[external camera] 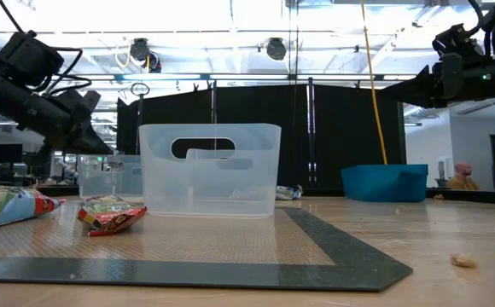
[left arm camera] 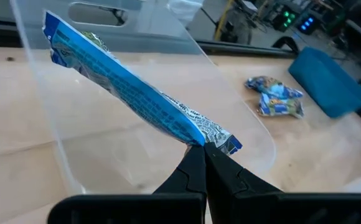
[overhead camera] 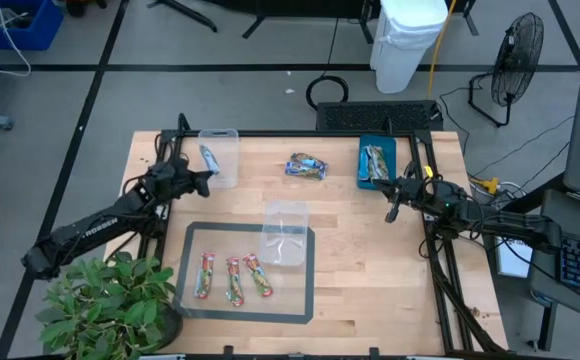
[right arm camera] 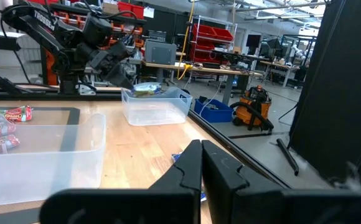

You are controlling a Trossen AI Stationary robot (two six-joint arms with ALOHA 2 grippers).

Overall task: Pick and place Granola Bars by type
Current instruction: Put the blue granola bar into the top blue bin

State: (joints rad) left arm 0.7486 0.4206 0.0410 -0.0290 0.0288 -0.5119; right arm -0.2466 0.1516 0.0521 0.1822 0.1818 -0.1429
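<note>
Left wrist view shows the left end effector (left arm camera: 204,149) pinching one end of a bright blue shiny wrapped granola bar (left arm camera: 121,90), whose long axis slants over the clear plastic rectangular tub (left arm camera: 243,118). The right end effector (overhead camera: 391,212), pressed together and empty, waits beside the teal rectangular tray (overhead camera: 363,150), so the drop looks like the left arm's job

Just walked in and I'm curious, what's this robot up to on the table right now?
It is sorting wrapped granola bars. The left pincer is shut on a blue bar, holding it over a clear tub at the table's far left. Three red-and-green bars lie on the dark mat beside a second tub. More blue bars lie loose mid-table. The right pincer waits shut and empty near the teal tray.
</note>
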